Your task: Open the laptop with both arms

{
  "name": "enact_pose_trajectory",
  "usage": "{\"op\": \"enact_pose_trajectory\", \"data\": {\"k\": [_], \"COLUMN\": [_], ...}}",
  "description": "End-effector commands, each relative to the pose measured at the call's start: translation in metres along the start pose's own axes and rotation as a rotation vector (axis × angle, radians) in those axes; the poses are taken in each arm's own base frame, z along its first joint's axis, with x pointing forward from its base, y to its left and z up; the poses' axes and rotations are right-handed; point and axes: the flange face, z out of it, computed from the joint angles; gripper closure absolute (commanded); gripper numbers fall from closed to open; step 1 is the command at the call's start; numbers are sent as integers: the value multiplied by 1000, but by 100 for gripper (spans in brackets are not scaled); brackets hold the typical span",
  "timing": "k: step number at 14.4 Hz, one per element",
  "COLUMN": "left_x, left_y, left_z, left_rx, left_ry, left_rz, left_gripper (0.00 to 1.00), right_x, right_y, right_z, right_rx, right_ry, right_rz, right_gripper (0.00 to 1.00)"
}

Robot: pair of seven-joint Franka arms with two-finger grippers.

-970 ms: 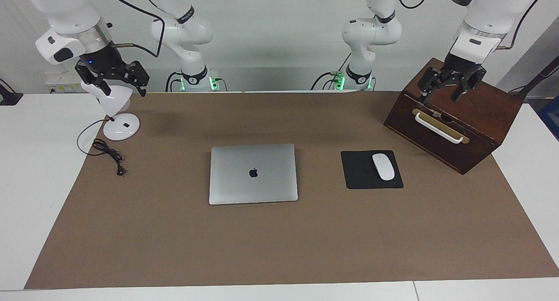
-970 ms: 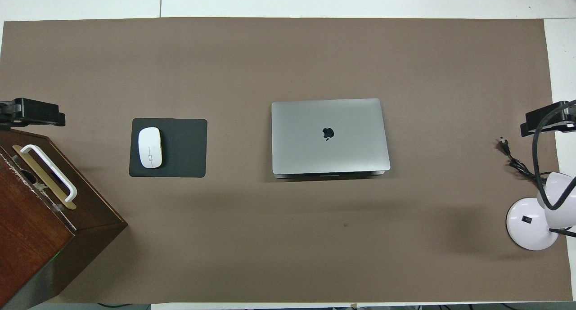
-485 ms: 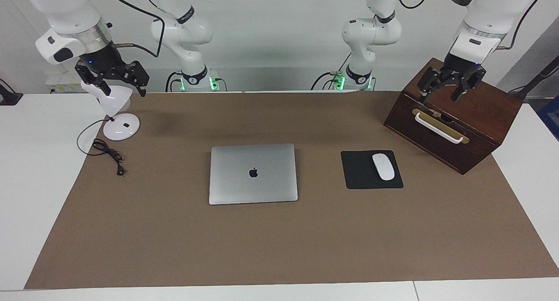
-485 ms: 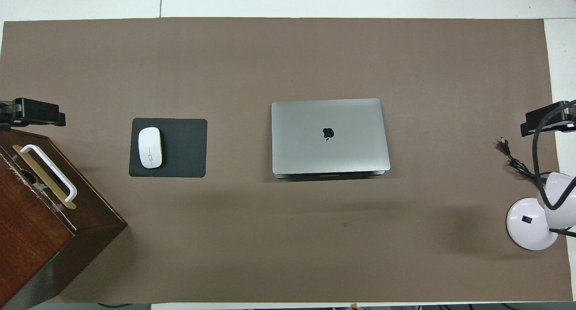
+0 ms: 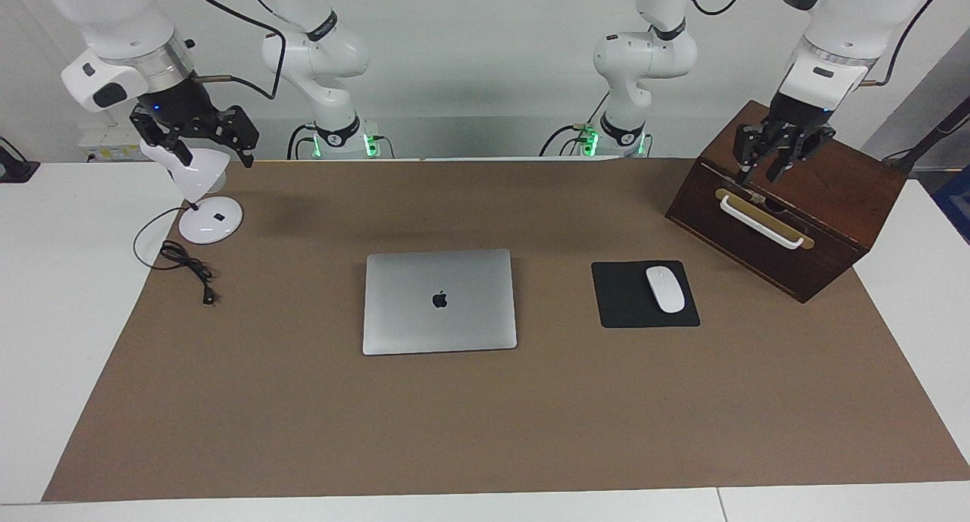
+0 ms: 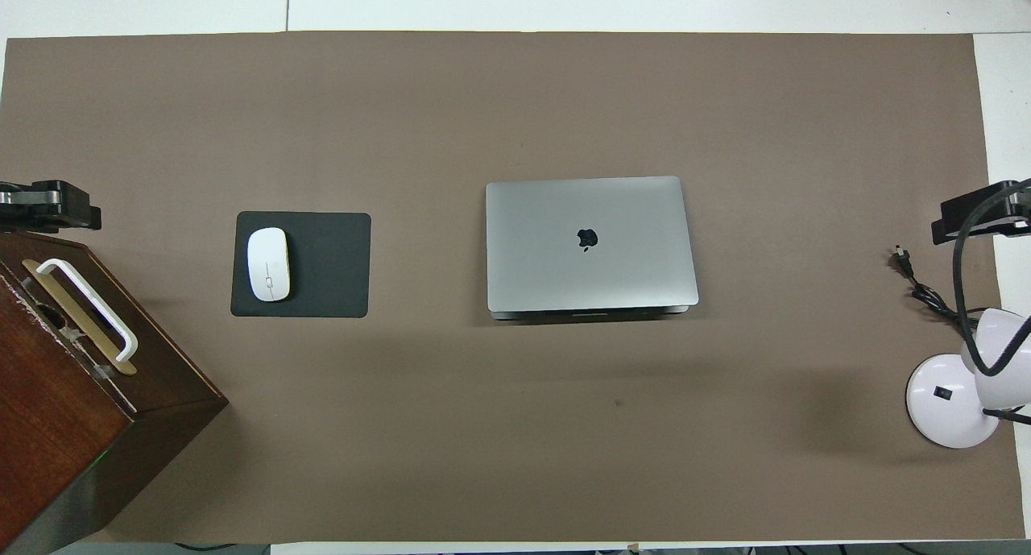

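Note:
The silver-grey laptop (image 5: pixel 439 301) (image 6: pixel 590 242) lies closed and flat in the middle of the brown mat, logo up, with no gripper near it. My left gripper (image 5: pixel 758 177) (image 6: pixel 48 205) hangs over the top of the wooden box at the left arm's end; its fingers are drawn partway together with a small gap and nothing between them. At the right arm's end, my right gripper (image 5: pixel 216 157) (image 6: pixel 979 213) hovers open over the head of the white desk lamp, holding nothing.
A dark wooden box (image 5: pixel 826 196) with a white handle stands at the left arm's end. A white mouse (image 5: pixel 664 289) rests on a black mouse pad (image 5: pixel 625 302) beside the laptop. The white lamp (image 5: pixel 211 220) and its black cable (image 5: pixel 186 264) sit at the right arm's end.
My left gripper's fingers have drawn closer together over the wooden box. The right gripper and the laptop have not moved.

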Motion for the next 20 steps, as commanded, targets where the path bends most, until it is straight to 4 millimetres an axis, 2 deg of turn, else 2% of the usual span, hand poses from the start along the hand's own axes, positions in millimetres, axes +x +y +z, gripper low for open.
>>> {"op": "enact_pose_trajectory", "data": {"k": [1,6,8,11,12,16,17,18,20], "left_x": [-7,-7,-7,-6,-3,10,10,11,12], "left_y": [1,-3,-3,-2,-2,3,4,4,5], "left_z": [-3,-4,-4,-4,-5,-9,-9,-10,-10], "left_rx": [-3,-14,-13,-14,-16,-57,-74,-78,-78], "left_ry": [10,13,13,23,44,139,144,148,159], "left_rz": [-12,-22,-21,-21,-21,-21,-26,-26,-21], "left_gripper": [100,100,100,100,100,100,100,100,100], "right_x": [-2,-1,-1,-2,-2,-3,-3,-3,-5], "right_y": [-2,-2,-2,-3,-5,-5,-6,-7,-15], "right_z": [-3,-3,-3,-2,-2,-1,-1,0,-1], "right_rx": [9,11,11,14,35,46,46,45,42], "right_ry": [17,20,20,17,19,11,12,14,18], "right_rz": [3,-111,-137,-167,-198,-218,-227,-239,-256], "right_gripper": [0,0,9,10,0,0,4,22,26]}}
